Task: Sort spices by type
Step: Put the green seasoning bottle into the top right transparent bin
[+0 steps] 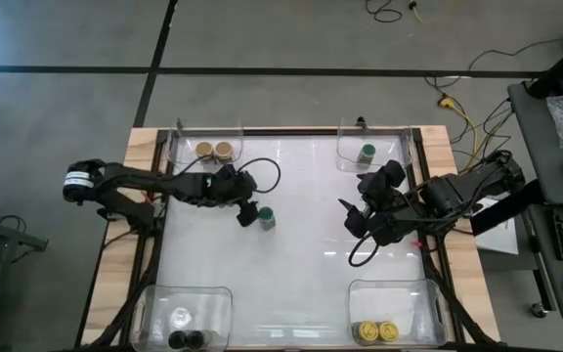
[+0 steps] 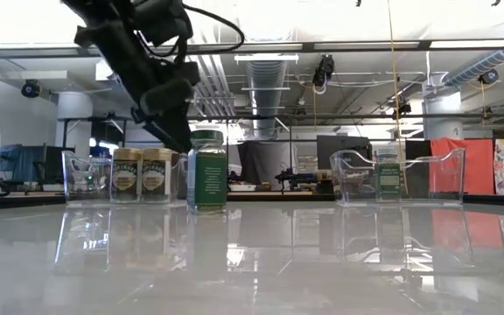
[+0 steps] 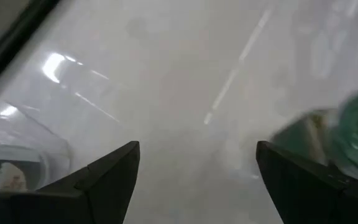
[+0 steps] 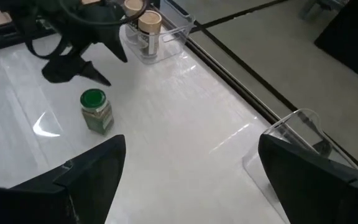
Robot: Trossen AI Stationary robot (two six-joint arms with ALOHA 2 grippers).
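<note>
A green-lidded spice jar [image 1: 266,217] stands upright on its base on the white table, left of the middle. My left gripper [image 1: 246,215] hangs open just to the jar's left, slanting down. In the left wrist view the jar [image 3: 353,127] lies outside one finger, not between the two. My right gripper [image 1: 353,221] is open and raised over the table's right half, with nothing between its fingers [image 4: 92,168]. From there the jar [image 4: 96,111] and the left gripper [image 4: 79,70] show apart.
Four clear tubs stand at the table's corners. The far-left tub [image 1: 179,147] holds two tan-lidded jars [image 1: 214,150]. The far-right tub [image 1: 348,154] holds a green-lidded jar [image 1: 367,153]. The near-left tub [image 1: 159,303] holds black-lidded jars [image 1: 189,339], and the near-right tub [image 1: 365,298] holds yellow-lidded jars [image 1: 376,331].
</note>
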